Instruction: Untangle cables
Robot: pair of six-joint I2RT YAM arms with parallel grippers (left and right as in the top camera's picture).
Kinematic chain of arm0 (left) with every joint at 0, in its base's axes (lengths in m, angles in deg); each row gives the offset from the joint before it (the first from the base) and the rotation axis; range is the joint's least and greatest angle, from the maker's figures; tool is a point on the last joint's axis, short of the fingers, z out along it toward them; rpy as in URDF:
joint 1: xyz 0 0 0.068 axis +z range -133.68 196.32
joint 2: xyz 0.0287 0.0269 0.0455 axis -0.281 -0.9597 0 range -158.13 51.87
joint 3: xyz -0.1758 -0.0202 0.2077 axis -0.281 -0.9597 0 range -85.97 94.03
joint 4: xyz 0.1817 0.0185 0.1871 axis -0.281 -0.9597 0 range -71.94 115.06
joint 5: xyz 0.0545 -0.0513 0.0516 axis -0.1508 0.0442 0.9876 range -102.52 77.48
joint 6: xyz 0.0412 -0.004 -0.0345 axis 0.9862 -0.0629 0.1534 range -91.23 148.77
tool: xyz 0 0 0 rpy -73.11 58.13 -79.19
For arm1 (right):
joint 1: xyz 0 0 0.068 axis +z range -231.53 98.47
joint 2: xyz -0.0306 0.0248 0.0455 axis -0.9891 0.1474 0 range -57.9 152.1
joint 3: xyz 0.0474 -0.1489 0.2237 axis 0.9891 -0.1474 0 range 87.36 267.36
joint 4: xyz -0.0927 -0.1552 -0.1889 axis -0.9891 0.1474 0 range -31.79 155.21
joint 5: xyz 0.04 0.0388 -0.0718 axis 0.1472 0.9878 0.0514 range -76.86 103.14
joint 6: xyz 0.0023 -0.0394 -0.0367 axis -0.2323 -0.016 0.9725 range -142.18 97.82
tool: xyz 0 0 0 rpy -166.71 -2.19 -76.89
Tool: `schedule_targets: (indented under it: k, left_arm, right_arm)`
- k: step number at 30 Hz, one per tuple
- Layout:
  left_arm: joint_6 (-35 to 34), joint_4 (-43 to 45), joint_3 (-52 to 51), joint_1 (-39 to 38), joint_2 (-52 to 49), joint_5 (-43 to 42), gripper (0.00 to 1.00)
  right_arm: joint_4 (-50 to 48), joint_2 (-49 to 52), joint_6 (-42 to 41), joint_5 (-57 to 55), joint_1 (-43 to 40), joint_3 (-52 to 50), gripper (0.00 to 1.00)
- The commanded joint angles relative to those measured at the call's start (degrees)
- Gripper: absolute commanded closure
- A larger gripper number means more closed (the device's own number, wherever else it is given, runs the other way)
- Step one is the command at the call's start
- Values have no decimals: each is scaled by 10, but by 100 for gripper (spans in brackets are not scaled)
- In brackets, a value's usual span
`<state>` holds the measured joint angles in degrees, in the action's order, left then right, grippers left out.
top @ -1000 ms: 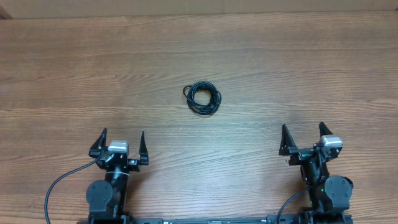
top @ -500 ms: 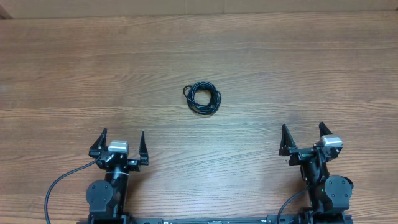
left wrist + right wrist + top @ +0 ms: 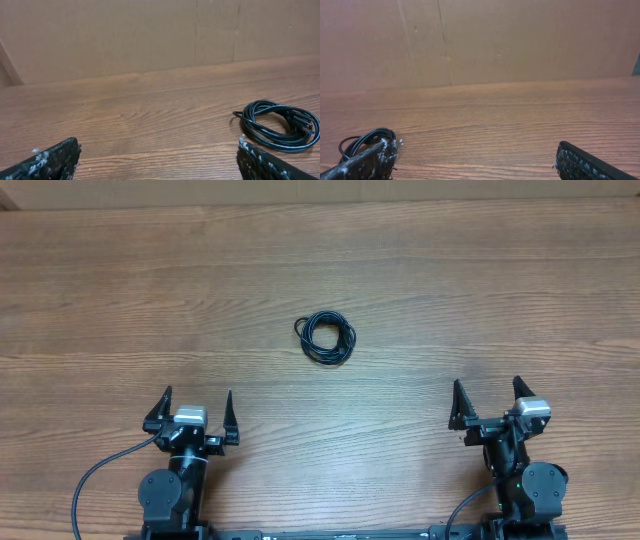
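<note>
The cables [image 3: 327, 338] are thin black cords coiled in one small bundle on the wooden table, near its middle. The bundle also shows in the left wrist view [image 3: 280, 125] at the right and in the right wrist view [image 3: 362, 142] at the lower left, partly behind a fingertip. My left gripper [image 3: 192, 412] is open and empty near the front edge, left of and nearer than the bundle. My right gripper [image 3: 487, 402] is open and empty near the front edge, right of the bundle. Neither touches the cables.
The wooden table [image 3: 480, 290] stretches all round the bundle. A brown cardboard wall [image 3: 150, 35] stands along the table's far edge. Thick black arm wires [image 3: 100, 475] run from the arm bases at the front.
</note>
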<state>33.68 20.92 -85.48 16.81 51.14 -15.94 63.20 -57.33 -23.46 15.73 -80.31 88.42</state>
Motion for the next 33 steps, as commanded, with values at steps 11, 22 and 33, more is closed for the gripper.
schedule_targets:
  k: [11,22,33]
  left_arm:
    - [13,-1,-2,3,5,4,1]
    - [13,-4,4,3,5,4,1]
    - [-26,-71,87,3,-38,4,0]
  right_arm:
    - [-3,-4,3,0,3,-6,0]
    - [11,-4,-17,-3,3,8,0]
    - [73,40,-19,-26,3,92,0]
